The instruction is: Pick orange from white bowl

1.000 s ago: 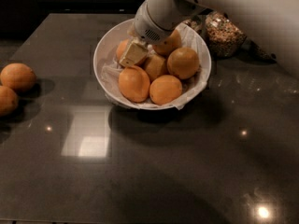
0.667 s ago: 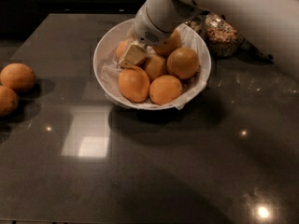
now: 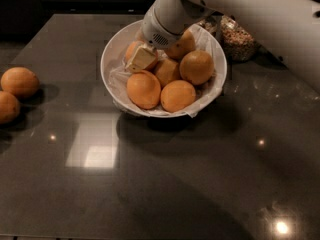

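At the far left, two loose oranges [image 3: 19, 81] lay on the dark counter [image 3: 165, 184], well apart from the work and outside the task. Further right sat the white bowl [image 3: 107, 59], lined with crumpled paper [image 3: 119, 79] and piled with oranges.

The gripper [image 3: 141, 58] was down inside the bowl at its back left, resting against the back-left orange [image 3: 132, 49]. That orange looked like the target. Whether the gripper was open or closed on it could not be told from this angle.

In front of the gripper lay a front orange [image 3: 143, 89], with a second front orange [image 3: 177, 95] beside it. A middle orange [image 3: 166, 71] touched the target's right side, and a right-hand orange [image 3: 196, 67] leaned near the rim.

The likeliest trouble was the crowding. The fruit was round, smooth and packed together, so an off-centre squeeze could let the target squirt out sideways. A lift could also drag the middle orange along or roll the front ones over the low front rim. The loose paper could snag and rise with the fruit. A hard downward push near the edge might tip or slide the bowl.

Further right, a glass jar of grain [image 3: 239, 44] stood just behind the bowl under the white arm [image 3: 260, 14]. A careless withdrawal could knock it.
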